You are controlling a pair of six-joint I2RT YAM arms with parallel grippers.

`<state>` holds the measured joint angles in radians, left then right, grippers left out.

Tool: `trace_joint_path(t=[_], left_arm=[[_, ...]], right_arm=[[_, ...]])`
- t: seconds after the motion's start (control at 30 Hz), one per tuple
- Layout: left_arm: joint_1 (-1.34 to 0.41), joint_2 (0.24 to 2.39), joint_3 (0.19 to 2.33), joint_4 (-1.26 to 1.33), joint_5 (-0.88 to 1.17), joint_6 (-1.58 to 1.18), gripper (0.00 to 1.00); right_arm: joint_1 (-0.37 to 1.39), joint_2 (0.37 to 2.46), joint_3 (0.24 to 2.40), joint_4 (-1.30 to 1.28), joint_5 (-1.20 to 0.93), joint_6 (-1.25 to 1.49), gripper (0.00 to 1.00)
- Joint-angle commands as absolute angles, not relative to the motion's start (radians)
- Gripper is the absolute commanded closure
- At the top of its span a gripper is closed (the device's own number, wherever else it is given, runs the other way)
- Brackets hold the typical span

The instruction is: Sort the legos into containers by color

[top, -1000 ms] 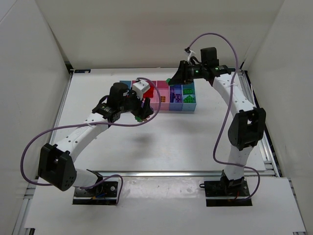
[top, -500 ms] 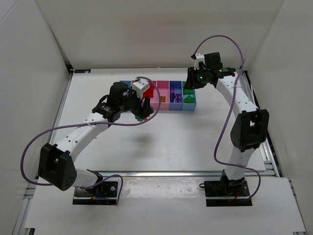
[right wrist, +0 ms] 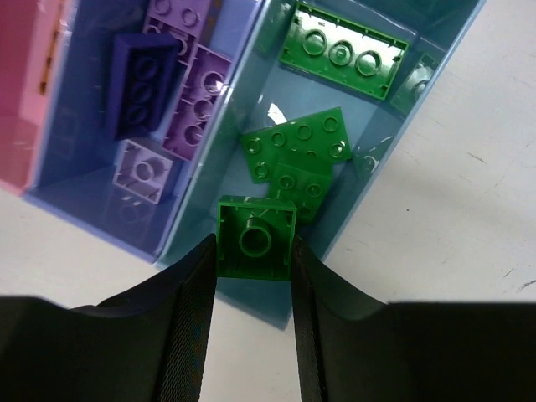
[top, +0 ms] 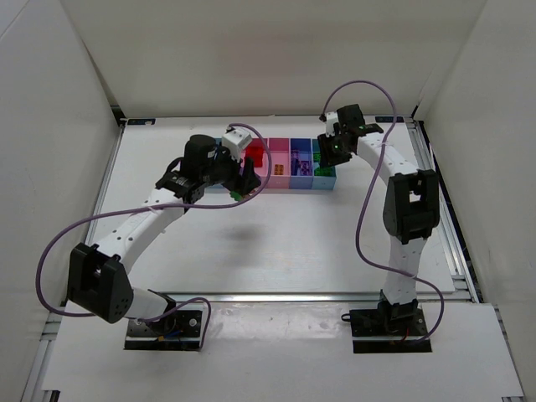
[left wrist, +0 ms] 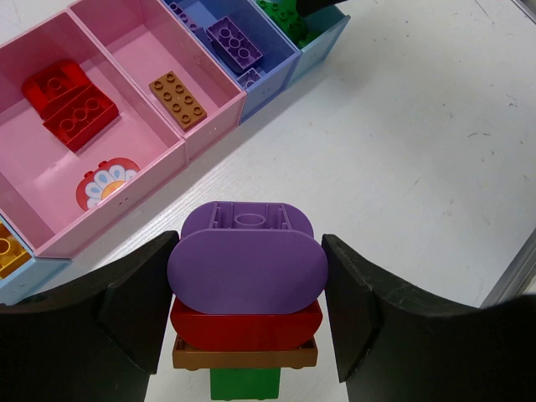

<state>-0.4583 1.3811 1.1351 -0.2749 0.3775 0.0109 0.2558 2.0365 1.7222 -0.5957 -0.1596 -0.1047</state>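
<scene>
My left gripper [left wrist: 249,311] is shut on a stack of legos [left wrist: 247,268]: purple on top, then red, orange and green. It hangs just in front of the tray of containers [top: 285,183], near its left half. My right gripper [right wrist: 254,251] is shut on a green square lego [right wrist: 255,237], hollow side toward the camera. That lego sits over the near wall of the light blue end compartment [right wrist: 258,99], which holds other green legos [right wrist: 299,155]. The darker blue compartment [right wrist: 75,180] holds purple legos [right wrist: 197,100].
One pink compartment [left wrist: 33,163] holds red bricks [left wrist: 67,105] and a flower piece [left wrist: 109,184]. The other pink one [left wrist: 138,46] holds an orange brick [left wrist: 177,99]. White walls enclose the table on three sides. Bare table [top: 293,243] lies in front of the tray.
The right arm has swung down and right, bringing its green lego over the tray's right end compartment. The left gripper has shifted slightly toward the tray with its stack.
</scene>
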Motion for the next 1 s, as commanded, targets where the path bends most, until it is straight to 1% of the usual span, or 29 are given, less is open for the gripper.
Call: trace_joint_path(t=[0.0, 0.03, 0.07, 0.13, 0.2, 0.23, 0.27, 0.4, 0.5, 0.57, 0.6, 0.63, 0.73, 0.8, 0.87, 0.93, 0.97], left_arm=[[-0.454, 1.384, 1.183, -0.25, 0.376, 0.005, 0.75], [-0.453, 1.384, 1.186, -0.249, 0.376, 0.003, 0.75], [-0.451, 1.385, 1.187, -0.247, 0.374, 0.005, 0.75], [-0.443, 1.39, 1.192, -0.244, 0.376, 0.005, 0.75], [-0.436, 1.391, 1.195, -0.235, 0.376, -0.029, 0.75], [-0.428, 1.394, 1.198, -0.232, 0.379, -0.05, 0.74], [-0.422, 1.393, 1.2, -0.229, 0.382, -0.061, 0.74], [-0.365, 1.405, 1.213, -0.21, 0.379, -0.155, 0.74], [-0.299, 1.407, 1.209, -0.17, 0.4, -0.315, 0.75], [-0.253, 1.405, 1.203, -0.137, 0.402, -0.421, 0.77], [-0.239, 1.407, 1.203, -0.132, 0.391, -0.455, 0.77], [-0.232, 1.405, 1.207, -0.13, 0.376, -0.481, 0.81], [-0.207, 1.397, 1.224, -0.138, 0.302, -0.557, 0.83], [-0.204, 1.393, 1.235, -0.164, 0.229, -0.58, 0.83], [-0.204, 1.384, 1.247, -0.182, 0.18, -0.595, 0.83], [-0.204, 1.373, 1.256, -0.228, 0.106, -0.606, 0.83], [-0.204, 1.37, 1.258, -0.238, 0.082, -0.604, 0.83]], right_arm=[[0.256, 2.06, 1.769, -0.554, -0.106, -0.14, 0.86], [0.259, 2.066, 1.772, -0.554, -0.106, -0.144, 0.82], [0.256, 2.071, 1.775, -0.551, -0.107, -0.144, 0.65], [0.259, 2.082, 1.778, -0.551, -0.112, -0.15, 0.48], [0.259, 2.079, 1.778, -0.548, -0.127, -0.152, 0.39], [0.259, 2.068, 1.775, -0.543, -0.133, -0.144, 0.32], [0.259, 2.059, 1.77, -0.542, -0.147, -0.141, 0.29], [0.262, 1.991, 1.753, -0.534, -0.231, -0.094, 0.27], [0.262, 1.883, 1.682, -0.456, -0.348, -0.049, 0.26], [0.262, 1.789, 1.594, -0.361, -0.536, -0.005, 0.27], [0.262, 1.76, 1.568, -0.333, -0.537, 0.041, 0.27], [0.265, 1.711, 1.505, -0.26, -0.634, 0.084, 0.27], [0.296, 1.648, 1.431, -0.168, -0.744, 0.187, 0.26], [0.345, 1.635, 1.416, -0.134, -0.753, 0.253, 0.26], [0.389, 1.629, 1.419, -0.103, -0.706, 0.287, 0.26], [0.469, 1.643, 1.439, -0.1, -0.654, 0.302, 0.26], [0.5, 1.658, 1.454, -0.109, -0.571, 0.305, 0.25]])
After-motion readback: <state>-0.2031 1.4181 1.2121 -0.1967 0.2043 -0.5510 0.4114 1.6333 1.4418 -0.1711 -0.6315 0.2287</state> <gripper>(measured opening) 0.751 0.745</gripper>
